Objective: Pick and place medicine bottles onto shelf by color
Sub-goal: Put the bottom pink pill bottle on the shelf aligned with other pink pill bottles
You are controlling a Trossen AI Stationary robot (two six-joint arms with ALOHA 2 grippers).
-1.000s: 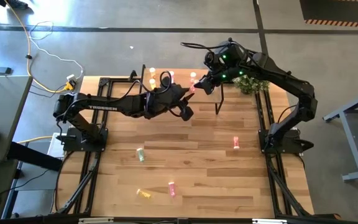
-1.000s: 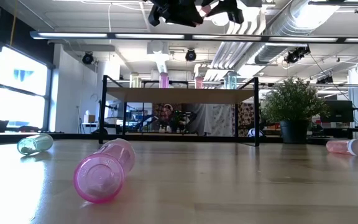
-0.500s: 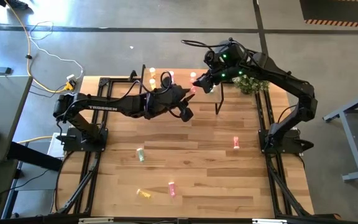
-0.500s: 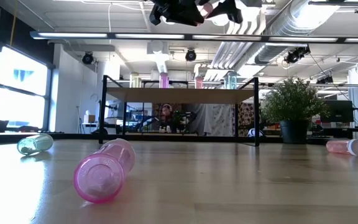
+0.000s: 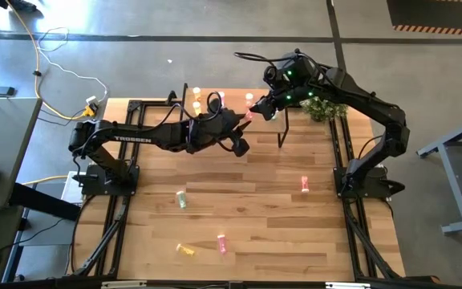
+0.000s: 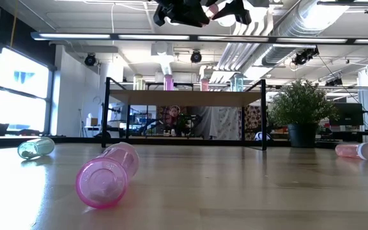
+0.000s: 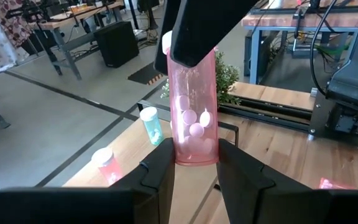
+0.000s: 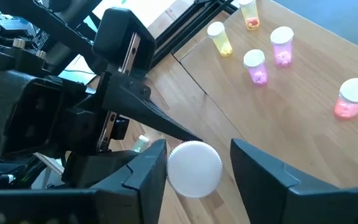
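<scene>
A pink bottle [image 7: 194,118] with a white cap [image 8: 194,168] is held in the air above the shelf [image 6: 184,97]. My left gripper [image 7: 194,171] is shut on its bottom end. My right gripper [image 8: 197,165] is open, its fingers on either side of the cap end, with a small gap showing beside the cap. Both grippers meet over the shelf's right part in the high view, the left [image 5: 243,127] and the right [image 5: 258,108]. Several bottles stand upright on the shelf: yellow [image 8: 219,38], pink [image 8: 255,67], red [image 8: 352,98] and green [image 7: 149,124]. My left gripper pinches the pink bottle's bottom end [image 7: 194,155] between its two fingers [image 7: 163,171]. The bottle stands out from the fingers along their length, lifted clear of the shelf, its cap end pointing away toward my right gripper.
Loose bottles lie on the tabletop: green [image 5: 181,199], yellow [image 5: 186,250], pink [image 5: 221,243] and red [image 5: 304,185]. A potted plant [image 5: 323,108] stands at the far right beside the shelf. Dark frame rails run along the table's left and right sides.
</scene>
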